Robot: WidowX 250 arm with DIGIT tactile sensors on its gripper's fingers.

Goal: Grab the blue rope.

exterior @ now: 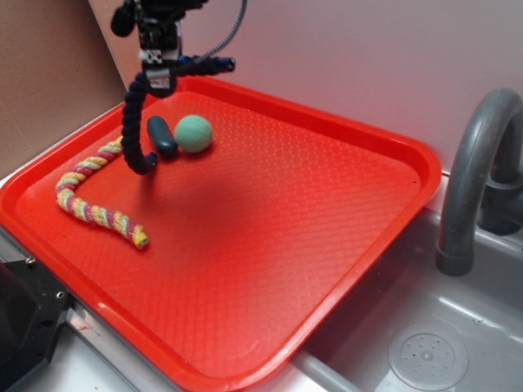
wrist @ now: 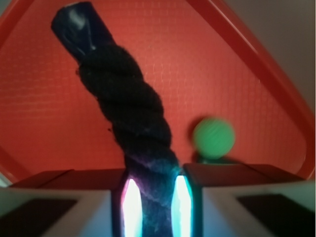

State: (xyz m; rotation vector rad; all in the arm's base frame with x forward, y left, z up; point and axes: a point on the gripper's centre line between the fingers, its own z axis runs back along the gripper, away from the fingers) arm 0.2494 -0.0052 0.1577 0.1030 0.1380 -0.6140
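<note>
The blue rope [exterior: 131, 122] is in my grip, lifted off the red tray [exterior: 327, 245]. My gripper [exterior: 160, 79] is closed tight on it partway along its length, the two pads pressed against either side of the twisted strand with no gap showing in the wrist view, where the rope [wrist: 131, 113] runs out from between my fingers [wrist: 183, 202] toward its dark capped end. From the outside, the longer part hangs below my fingers in a loose curve, bending to the left and then curling back so that its lower end sits just above the tray surface; I cannot tell whether that tip touches the tray. A shorter part sticks out sideways to the right of my fingers, level with them. Just right of the hanging end lies a small dark teal oblong piece [exterior: 162, 135], and touching or nearly touching that is a green ball [exterior: 194, 133], which also shows blurred in the wrist view. To the left, a pink, yellow and green striped rope [exterior: 90, 196] lies on the tray in a bend. The tray rests over a grey sink [exterior: 433, 343], with a grey tap [exterior: 478, 175] at the right.
</note>
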